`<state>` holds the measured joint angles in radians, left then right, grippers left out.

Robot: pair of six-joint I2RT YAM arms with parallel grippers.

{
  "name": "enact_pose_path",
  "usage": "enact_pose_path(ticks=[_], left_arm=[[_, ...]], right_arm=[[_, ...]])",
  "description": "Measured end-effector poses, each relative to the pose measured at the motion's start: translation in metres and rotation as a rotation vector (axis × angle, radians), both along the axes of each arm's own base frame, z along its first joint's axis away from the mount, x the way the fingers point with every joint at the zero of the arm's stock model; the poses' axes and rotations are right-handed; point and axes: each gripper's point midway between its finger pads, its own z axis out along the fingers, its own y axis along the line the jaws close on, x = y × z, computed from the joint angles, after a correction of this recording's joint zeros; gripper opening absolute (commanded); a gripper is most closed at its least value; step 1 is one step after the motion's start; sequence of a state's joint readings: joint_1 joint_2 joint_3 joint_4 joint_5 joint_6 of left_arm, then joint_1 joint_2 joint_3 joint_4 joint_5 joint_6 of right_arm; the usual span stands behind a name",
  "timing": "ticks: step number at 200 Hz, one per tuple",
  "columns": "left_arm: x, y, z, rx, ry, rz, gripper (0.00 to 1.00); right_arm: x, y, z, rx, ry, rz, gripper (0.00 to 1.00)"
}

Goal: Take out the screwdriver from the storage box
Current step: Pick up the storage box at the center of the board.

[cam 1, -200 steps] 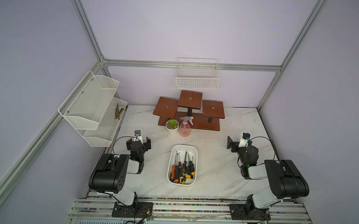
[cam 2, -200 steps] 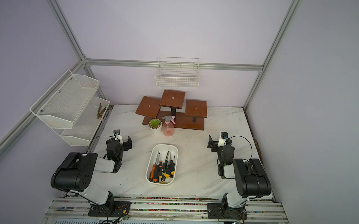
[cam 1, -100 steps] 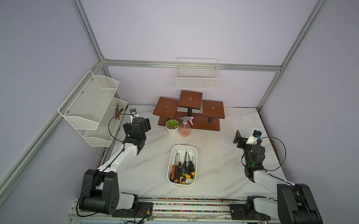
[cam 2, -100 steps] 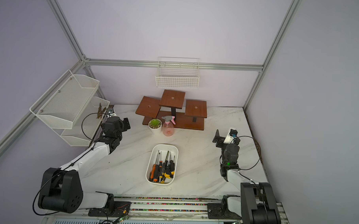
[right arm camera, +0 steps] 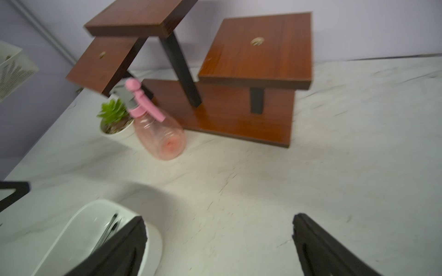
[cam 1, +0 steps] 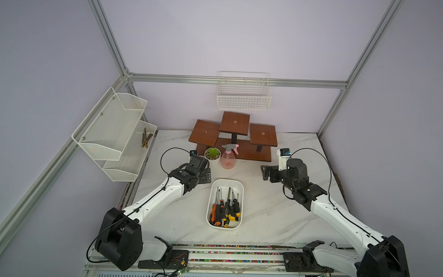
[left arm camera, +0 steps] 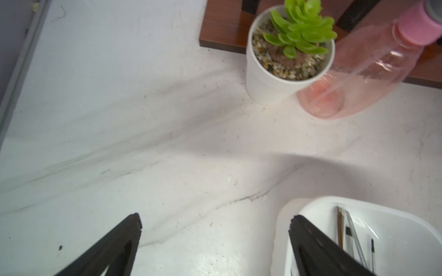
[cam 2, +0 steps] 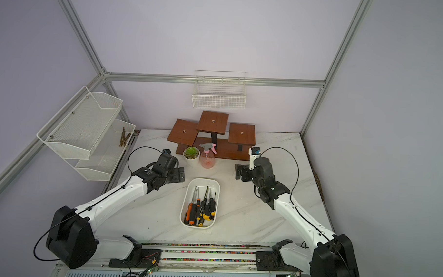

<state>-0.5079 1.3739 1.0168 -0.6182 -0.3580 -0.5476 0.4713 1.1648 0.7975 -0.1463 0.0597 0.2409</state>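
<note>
The storage box (cam 1: 226, 180) is a white glossy tub in the middle of the marble table, seen in both top views (cam 2: 203, 179). Several screwdrivers (cam 1: 225, 210) (cam 2: 200, 210) with black, orange and yellow handles lie in it, shafts toward the back. My left gripper (cam 1: 206, 174) (cam 2: 180, 174) hovers open just left of the box's far end. In the left wrist view, the left gripper (left arm camera: 215, 222) is empty and the box rim (left arm camera: 334, 199) lies by one finger. My right gripper (cam 1: 265, 172) (cam 2: 238, 171) is open further right; the right gripper (right arm camera: 218, 221) is empty, with the box (right arm camera: 79, 234) beside it.
A tiered wooden stand (cam 1: 234, 137) occupies the back of the table. In front of it are a potted succulent (cam 1: 212, 154) and a pink spray bottle (cam 1: 227, 159). A wire basket (cam 1: 243, 98) hangs on the back wall; mesh shelves (cam 1: 114, 130) hang at left.
Both arms have unfolded from near the table's front and reached toward the middle. The grippers now flank the box's far end, still open and empty.
</note>
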Motion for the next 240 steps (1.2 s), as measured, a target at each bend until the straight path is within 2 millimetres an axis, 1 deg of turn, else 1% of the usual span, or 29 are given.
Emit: enact_pose_path(ticks=[19, 33, 45, 57, 75, 99, 117, 128, 140, 159, 169, 194, 221, 240], left_arm=[[-0.006, -0.027, -0.019, -0.003, 0.062, -0.046, 1.00], [-0.009, -0.040, -0.038, 0.005, 0.115, -0.063, 0.98], [-0.014, -0.045, -0.053, 0.020, 0.160, -0.070, 0.93], [-0.019, -0.048, -0.065, 0.033, 0.195, -0.071, 0.88], [-0.022, -0.050, -0.072, 0.036, 0.218, -0.066, 0.85], [-0.022, -0.050, -0.072, 0.030, 0.218, -0.054, 0.79], [-0.019, -0.052, -0.073, 0.031, 0.219, -0.046, 0.75], [-0.017, -0.053, -0.076, 0.034, 0.226, -0.042, 0.70], [-0.015, -0.055, -0.083, 0.040, 0.237, -0.037, 0.67], [-0.015, -0.054, -0.092, 0.049, 0.256, -0.030, 0.58], [-0.015, -0.054, -0.095, 0.051, 0.260, -0.026, 0.55], [-0.011, -0.054, -0.094, 0.038, 0.249, -0.016, 0.47], [-0.005, -0.057, -0.095, 0.022, 0.244, -0.013, 0.44], [-0.001, -0.061, -0.096, 0.007, 0.248, -0.014, 0.36]], right_arm=[[-0.027, 0.042, -0.014, -0.013, 0.064, 0.095, 1.00], [-0.040, 0.064, -0.021, -0.029, 0.100, 0.138, 1.00], [-0.049, 0.079, -0.026, -0.041, 0.122, 0.161, 1.00], [-0.057, 0.090, -0.030, -0.049, 0.135, 0.178, 1.00], [-0.067, 0.102, -0.033, -0.054, 0.146, 0.199, 0.99], [-0.074, 0.106, -0.039, -0.064, 0.168, 0.204, 1.00], [-0.077, 0.107, -0.040, -0.062, 0.177, 0.203, 0.98], [-0.078, 0.107, -0.041, -0.064, 0.182, 0.203, 0.98], [-0.080, 0.107, -0.042, -0.066, 0.189, 0.203, 0.97], [-0.081, 0.107, -0.043, -0.066, 0.194, 0.201, 0.94], [-0.081, 0.107, -0.043, -0.066, 0.196, 0.200, 0.93], [-0.082, 0.106, -0.044, -0.065, 0.203, 0.199, 0.89], [-0.084, 0.105, -0.047, -0.072, 0.216, 0.195, 0.87], [-0.085, 0.103, -0.049, -0.078, 0.226, 0.191, 0.85]])
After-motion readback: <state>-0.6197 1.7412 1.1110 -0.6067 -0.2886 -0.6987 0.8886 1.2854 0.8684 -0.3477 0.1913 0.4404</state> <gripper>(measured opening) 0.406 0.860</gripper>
